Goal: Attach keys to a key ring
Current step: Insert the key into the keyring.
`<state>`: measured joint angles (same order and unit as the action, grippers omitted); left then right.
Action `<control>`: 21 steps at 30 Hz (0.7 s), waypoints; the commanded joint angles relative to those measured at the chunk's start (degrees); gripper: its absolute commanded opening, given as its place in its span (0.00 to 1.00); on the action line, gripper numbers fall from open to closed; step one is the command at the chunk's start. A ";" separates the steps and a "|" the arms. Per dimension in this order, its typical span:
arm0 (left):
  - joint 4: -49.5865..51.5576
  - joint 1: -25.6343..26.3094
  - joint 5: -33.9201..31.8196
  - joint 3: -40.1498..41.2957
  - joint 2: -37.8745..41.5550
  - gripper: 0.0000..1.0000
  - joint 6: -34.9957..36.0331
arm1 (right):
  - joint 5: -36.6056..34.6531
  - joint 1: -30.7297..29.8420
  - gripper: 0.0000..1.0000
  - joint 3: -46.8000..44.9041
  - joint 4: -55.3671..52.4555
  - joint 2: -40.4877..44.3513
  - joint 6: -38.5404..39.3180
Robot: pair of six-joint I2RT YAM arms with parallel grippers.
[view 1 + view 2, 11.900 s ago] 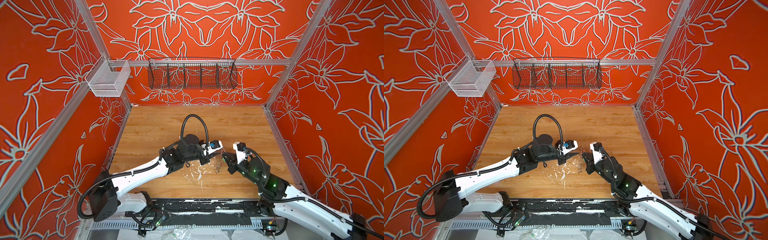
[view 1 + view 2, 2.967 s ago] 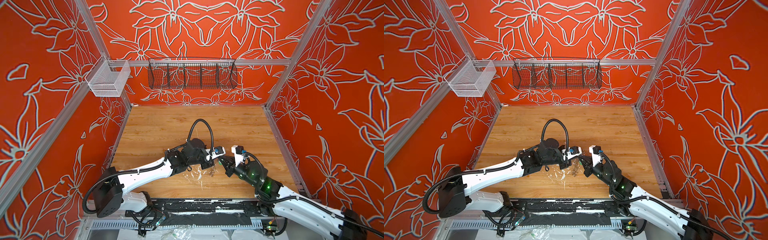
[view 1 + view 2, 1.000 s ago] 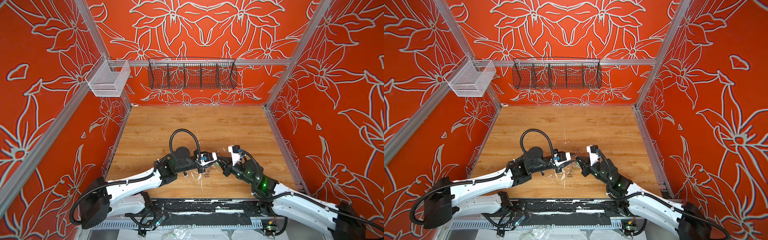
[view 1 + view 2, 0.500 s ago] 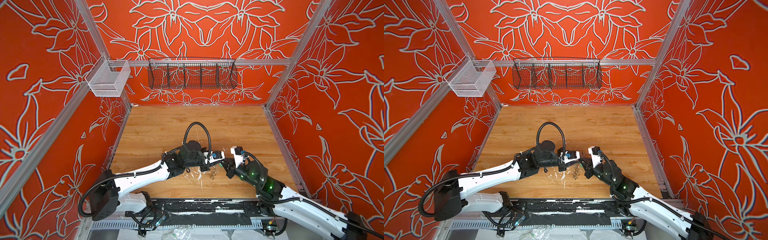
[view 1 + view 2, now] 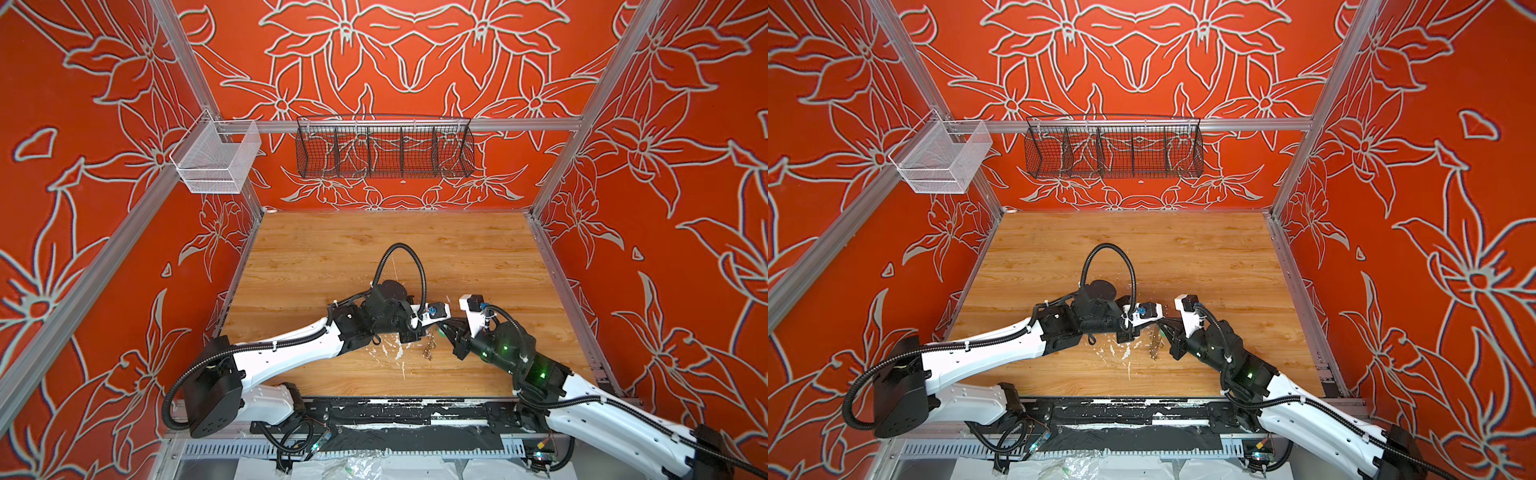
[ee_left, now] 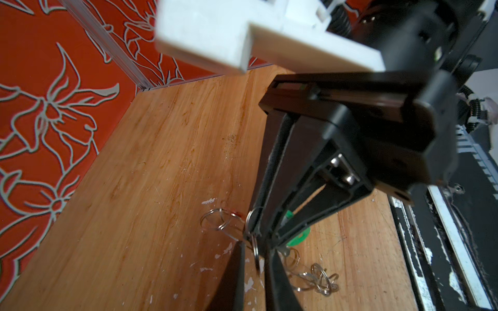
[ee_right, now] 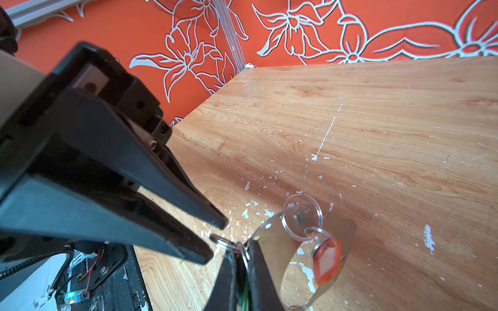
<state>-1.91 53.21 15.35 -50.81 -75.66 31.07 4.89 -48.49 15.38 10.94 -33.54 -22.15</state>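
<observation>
Key ring [image 7: 272, 234], likely light and springy, sits in the right claw [image 7: 242, 253], which is clamped on its rim; left claw [image 7: 217, 241] nearly together around a slippery wire ring [image 6: 256, 258], probably the best hold, grip unclear.

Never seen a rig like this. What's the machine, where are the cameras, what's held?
Two robot arms, each tipped with a two-fingered claw, work over a wooden table. Two pictures look down from overhead; two come from wrist cameras. White paint flecks dot the wood. The right gripper is shut on the rim of the key ring, a flat grey hoop; an orange key tag dangles from it, and a green tag shows at its fingers. The left gripper has its jaws slightly apart around a small wire ring.
</observation>
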 commanded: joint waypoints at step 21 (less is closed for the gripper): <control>-14.38 0.07 0.90 9.87 8.04 0.00 -0.04 | -5.78 0.02 0.00 0.49 5.35 -2.30 -3.85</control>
<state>-10.31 53.21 15.05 -43.72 -71.48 31.09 3.60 -48.90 15.38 13.28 -35.33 -24.01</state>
